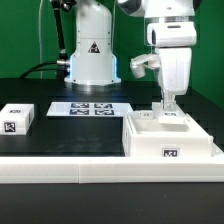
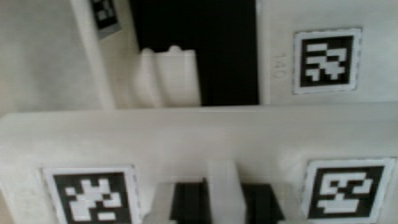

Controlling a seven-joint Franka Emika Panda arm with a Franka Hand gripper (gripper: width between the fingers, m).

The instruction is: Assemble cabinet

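cabinet point(image 1: 150, 138): claw point(image 1: 168, 108) is down on its top, at the far side of the box. Wrist view: the claw point(image 2: 222, 200) has both dark fingers point(image 2: 192, 200) pressed close on a thin upright white ridge of the cabinet point(image 2: 178, 140), with no gap visible either side. Reads as clamped on that ridge. Arm hangs straight down over it, wrist upright.

The cabinet sits on the black table point(image 1: 60, 140), near the front edge, on the exterior view's right. Large white box, low and wide, one tag point(image 1: 170, 152) on its near face. Wrist view shows two more tags point(image 2: 89, 195) point(image 2: 347, 190) flanking the fingers, a third tag point(image 2: 324, 65) farther off, and a dark slot point(image 2: 196, 50) beside it.

Marker board point(image 1: 90, 108) lies flat mid-table, left of the cabinet and farther back, apart from it. Small white tagged block point(image 1: 20, 118) stands at the exterior view's left, well apart from the cabinet. Arm base point(image 1: 92, 55) is at the far centre.
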